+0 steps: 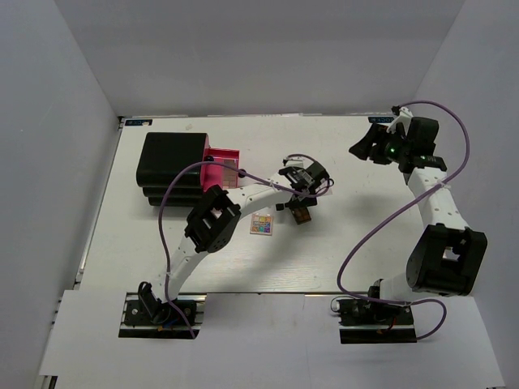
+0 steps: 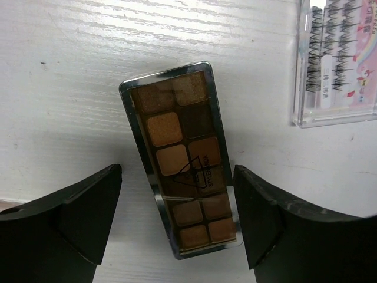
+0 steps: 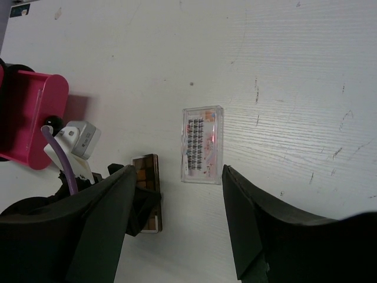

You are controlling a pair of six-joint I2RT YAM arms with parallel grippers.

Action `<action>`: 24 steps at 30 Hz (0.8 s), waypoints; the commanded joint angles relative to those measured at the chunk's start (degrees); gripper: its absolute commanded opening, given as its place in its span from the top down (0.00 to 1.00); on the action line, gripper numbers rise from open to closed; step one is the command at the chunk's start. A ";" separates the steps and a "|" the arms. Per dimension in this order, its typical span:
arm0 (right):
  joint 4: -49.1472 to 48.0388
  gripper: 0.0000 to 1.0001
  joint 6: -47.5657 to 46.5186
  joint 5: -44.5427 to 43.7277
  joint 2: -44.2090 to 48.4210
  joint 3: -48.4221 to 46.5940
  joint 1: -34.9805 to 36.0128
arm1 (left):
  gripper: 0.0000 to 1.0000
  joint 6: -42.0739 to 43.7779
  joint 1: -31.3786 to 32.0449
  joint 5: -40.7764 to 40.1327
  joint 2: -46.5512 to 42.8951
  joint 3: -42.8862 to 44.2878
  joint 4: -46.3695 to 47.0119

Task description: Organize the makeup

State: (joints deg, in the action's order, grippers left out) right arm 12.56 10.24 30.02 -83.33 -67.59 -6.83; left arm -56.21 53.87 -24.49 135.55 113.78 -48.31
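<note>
A long brown eyeshadow palette (image 2: 185,159) lies flat on the white table, also seen in the top view (image 1: 302,215) and in the right wrist view (image 3: 148,177). My left gripper (image 2: 177,171) (image 1: 300,207) hangs over it, open, one finger (image 2: 88,212) on each side of the palette's near end. Just beside the palette lies a clear flat case (image 2: 336,59) (image 1: 261,224) (image 3: 203,144) with rows of lashes on a pinkish card. My right gripper (image 3: 179,171) (image 1: 362,147) is open and empty, high over the table's far right.
A large black box (image 1: 172,166) stands at the back left with one pink drawer (image 1: 220,167) (image 3: 29,118) pulled out toward the left arm. Grey walls close in the table on three sides. Purple cables loop beside both arms.
</note>
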 commanded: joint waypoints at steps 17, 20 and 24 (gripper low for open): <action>-3.15 0.34 2.15 6.54 2.12 1.50 -1.87 | 0.74 9.69 0.10 -2.24 -11.25 -11.81 8.02; -3.24 0.35 2.15 7.24 2.21 1.67 -1.87 | 0.80 15.23 -0.68 -0.12 -17.67 -14.54 13.06; -3.33 0.36 2.24 8.56 1.94 1.76 -1.78 | 0.81 20.94 -1.31 -2.64 -24.17 -15.78 13.69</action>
State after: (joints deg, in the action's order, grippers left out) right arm 11.75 11.88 36.14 -82.94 -66.50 -8.29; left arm -41.76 53.30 -24.91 121.25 97.78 -39.55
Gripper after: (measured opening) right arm 0.641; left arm 0.637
